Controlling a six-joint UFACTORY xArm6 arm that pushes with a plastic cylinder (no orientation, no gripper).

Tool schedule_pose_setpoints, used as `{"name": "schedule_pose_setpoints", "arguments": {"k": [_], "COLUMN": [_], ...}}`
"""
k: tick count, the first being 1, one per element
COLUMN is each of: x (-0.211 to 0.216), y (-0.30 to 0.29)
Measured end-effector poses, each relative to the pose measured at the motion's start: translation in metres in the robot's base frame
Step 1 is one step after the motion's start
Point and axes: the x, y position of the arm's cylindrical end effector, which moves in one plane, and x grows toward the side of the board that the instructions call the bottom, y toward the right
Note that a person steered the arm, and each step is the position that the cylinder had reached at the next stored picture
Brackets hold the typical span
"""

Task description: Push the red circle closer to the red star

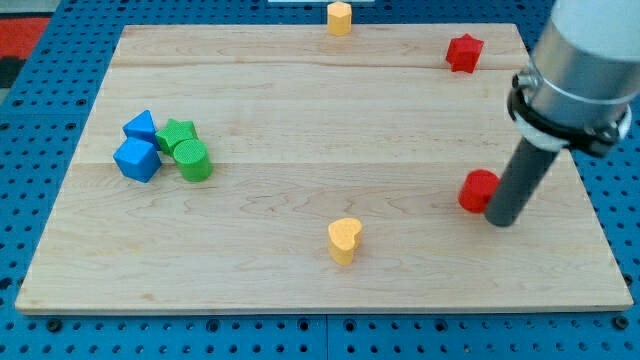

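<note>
A pale wooden bench (300, 130) with visible grain and two lengthwise seams is seen from above, laid over a blue perforated base (40, 90) studded with dark holes; a patch of red is glimpsed at the view's top left corner, too cut off to be identified.

At the view's left a tight cluster is found: a blue triangular block (141, 125), a blue cube-like block (136, 159) just below it, a green star (176, 133) and a green cylinder (192, 160), all touching or nearly touching. Their surfaces look matte and moulded.

Near the middle, a yellow heart (344, 239) is placed toward the view's bottom, well apart from everything else. A yellow hexagonal block (340, 17) sits at the top edge of the bench.

Further right, the red star (464, 52) is seen near the top right corner. The red circle (479, 190) lies well below it, at the view's right; its right side is hidden by the dark rod, so its round outline can only partly be made out. My tip (502, 222) rests on the bench, touching or just beside the red circle on its right and slightly lower side.

The rod rises into a grey cylindrical housing with a black collar (cut off by the frame's right and top edges). No jaws are fitted, so no opening can be told.
</note>
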Motion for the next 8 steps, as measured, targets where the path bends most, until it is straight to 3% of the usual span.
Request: {"name": "schedule_pose_setpoints", "arguments": {"k": [2,3,5,7,8], "x": [-0.085,-0.076,-0.03,-0.082,-0.128], "y": [-0.005,0.0,-0.094,-0.027,-0.016]}}
